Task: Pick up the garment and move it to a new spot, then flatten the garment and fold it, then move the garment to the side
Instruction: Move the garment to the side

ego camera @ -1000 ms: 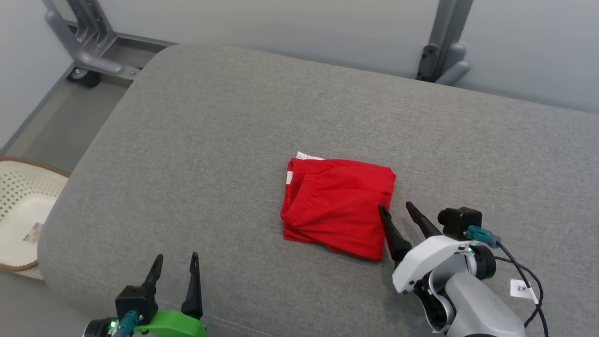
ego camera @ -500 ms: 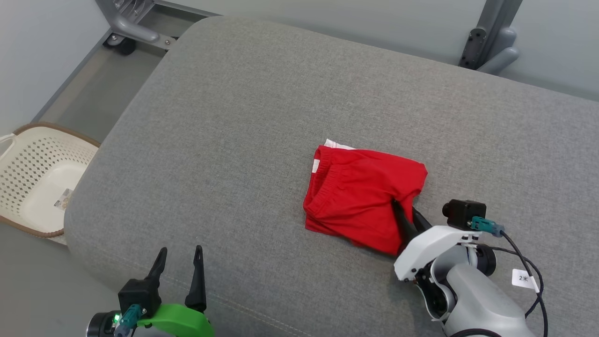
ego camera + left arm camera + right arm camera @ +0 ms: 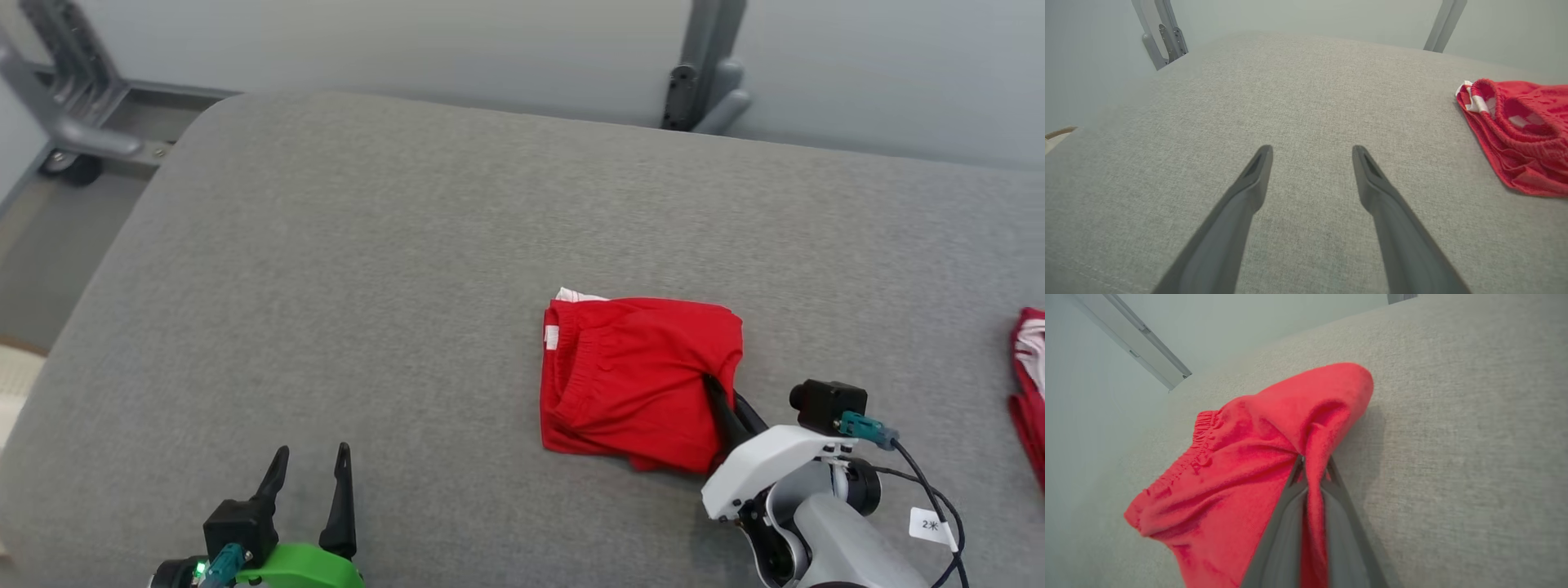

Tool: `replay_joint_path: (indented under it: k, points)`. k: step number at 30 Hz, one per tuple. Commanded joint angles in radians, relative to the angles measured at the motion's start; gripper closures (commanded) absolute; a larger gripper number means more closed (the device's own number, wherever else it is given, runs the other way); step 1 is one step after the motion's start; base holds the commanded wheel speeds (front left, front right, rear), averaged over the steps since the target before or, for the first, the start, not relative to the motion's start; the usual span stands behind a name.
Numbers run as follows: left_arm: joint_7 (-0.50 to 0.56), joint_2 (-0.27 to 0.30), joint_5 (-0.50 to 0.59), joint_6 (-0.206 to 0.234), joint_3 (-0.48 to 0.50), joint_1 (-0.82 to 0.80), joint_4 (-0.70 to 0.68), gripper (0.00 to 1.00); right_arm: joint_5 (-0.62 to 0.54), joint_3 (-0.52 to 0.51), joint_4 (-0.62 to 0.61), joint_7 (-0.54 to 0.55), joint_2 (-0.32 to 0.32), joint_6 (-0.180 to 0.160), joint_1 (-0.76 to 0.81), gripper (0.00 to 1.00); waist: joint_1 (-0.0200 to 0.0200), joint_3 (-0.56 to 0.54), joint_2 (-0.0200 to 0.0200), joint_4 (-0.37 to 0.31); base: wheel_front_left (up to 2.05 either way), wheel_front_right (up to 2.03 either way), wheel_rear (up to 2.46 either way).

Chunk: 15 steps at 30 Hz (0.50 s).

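The folded red garment [image 3: 633, 376] lies on the grey cushion [image 3: 367, 286], elastic waistband at its left with a white label. My right gripper [image 3: 722, 392] is shut on the garment's right edge; in the right wrist view the fabric [image 3: 1241, 465] bunches up between the closed fingers [image 3: 1282, 522]. My left gripper [image 3: 310, 469] stands open at the lower left, well clear of the garment, over bare cushion. In the left wrist view the garment [image 3: 1519, 134] sits at the far right, beyond the spread fingers [image 3: 1257, 175].
Another red and white piece of cloth [image 3: 1030, 384] lies at the cushion's right edge. Grey metal frame legs [image 3: 702, 82] stand behind the cushion, with a wheeled frame [image 3: 65, 131] at the back left. A pale basket's edge [image 3: 10, 384] shows at far left.
My right gripper closed from open beside the garment to shut on its right edge, pulling the fabric up slightly. The camera has shifted, bringing the second cloth into view. The left gripper moved slightly to the right.
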Motion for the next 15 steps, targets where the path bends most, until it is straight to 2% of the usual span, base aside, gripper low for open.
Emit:
replay_joint_path:
  k: [1, 9, 15]
  points:
    - [0.001, 0.004, -0.007, 0.000, -0.002, -0.004, -0.001, 0.00, -0.012, -0.010, -0.005, -0.003, -0.005, 0.000, 0.018, 1.00, 0.0000, -0.054, 0.0000, -0.214, 0.00, 0.00, 0.00]
    - [0.001, 0.004, -0.037, 0.012, -0.020, -0.020, -0.001, 0.00, -0.054, -0.024, -0.012, -0.003, -0.005, 0.000, 0.042, 1.00, 0.0000, -0.048, 0.0000, -0.466, 0.00, 0.00, 0.00]
    - [0.001, 0.004, -0.038, 0.010, -0.030, -0.041, 0.004, 0.00, -0.079, 0.010, -0.034, -0.003, -0.008, 0.000, 0.047, 1.00, 0.0000, -0.030, 0.0000, -0.616, 0.00, 0.00, 0.00]
